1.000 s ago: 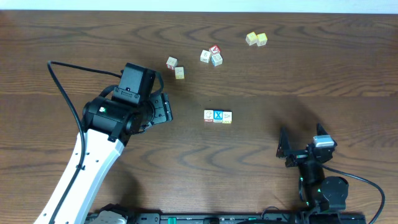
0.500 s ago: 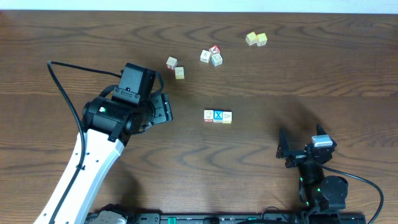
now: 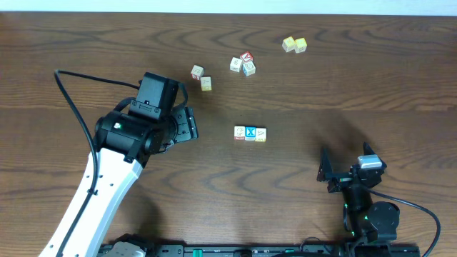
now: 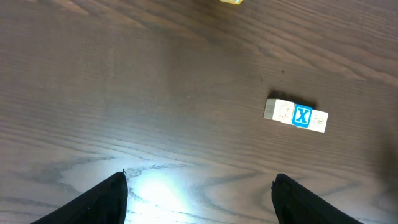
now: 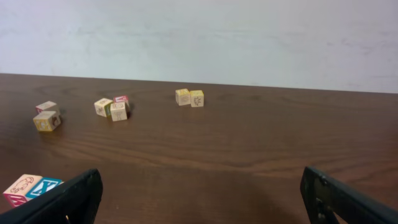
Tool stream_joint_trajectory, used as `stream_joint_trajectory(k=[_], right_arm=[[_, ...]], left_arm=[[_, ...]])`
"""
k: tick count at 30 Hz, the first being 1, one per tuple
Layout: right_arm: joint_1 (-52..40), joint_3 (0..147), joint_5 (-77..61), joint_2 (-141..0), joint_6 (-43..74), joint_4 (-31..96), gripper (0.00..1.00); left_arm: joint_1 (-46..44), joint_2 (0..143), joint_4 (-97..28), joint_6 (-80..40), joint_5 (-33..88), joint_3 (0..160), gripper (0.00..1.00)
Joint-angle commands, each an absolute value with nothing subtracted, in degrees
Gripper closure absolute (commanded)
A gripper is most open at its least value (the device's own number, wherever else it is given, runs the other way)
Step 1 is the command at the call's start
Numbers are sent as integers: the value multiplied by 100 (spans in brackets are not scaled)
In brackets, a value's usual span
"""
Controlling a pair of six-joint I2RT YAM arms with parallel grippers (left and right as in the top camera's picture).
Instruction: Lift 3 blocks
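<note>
Three blocks (image 3: 250, 133) lie touching in a row at the table's middle: a cream one with red trim (image 3: 240, 133), a blue one with a white X (image 3: 250, 133), and a cream one with yellow trim (image 3: 260, 134). My left gripper (image 3: 191, 123) hangs open to their left, a short gap away. In the left wrist view the row (image 4: 296, 116) lies ahead and to the right of the open left gripper (image 4: 200, 186), which has nothing between its fingers. My right gripper (image 3: 346, 163) stands open at the front right. Its view shows the row's end (image 5: 31, 186) at the bottom left.
Other cubes lie farther back: a pale yellow pair (image 3: 294, 45), a cluster with a red-topped cube (image 3: 243, 63), and two cubes (image 3: 201, 77) left of it. The left arm's black cable (image 3: 78, 107) loops over the table. A white wall (image 5: 199, 37) bounds the far edge.
</note>
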State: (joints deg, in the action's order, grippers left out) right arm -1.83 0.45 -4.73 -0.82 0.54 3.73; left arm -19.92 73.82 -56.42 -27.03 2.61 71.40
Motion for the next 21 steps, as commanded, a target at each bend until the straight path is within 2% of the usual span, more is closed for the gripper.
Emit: stream_joint_trajectory(k=[1, 21], right_arm=[[-143, 32, -499, -32, -49, 390, 1], [-143, 32, -499, -32, -49, 390, 1]], left_arm=[[-1968, 7384, -5651, -2687, 209, 7196, 25], [-1968, 7382, -5800, -2340, 187, 7194, 25]])
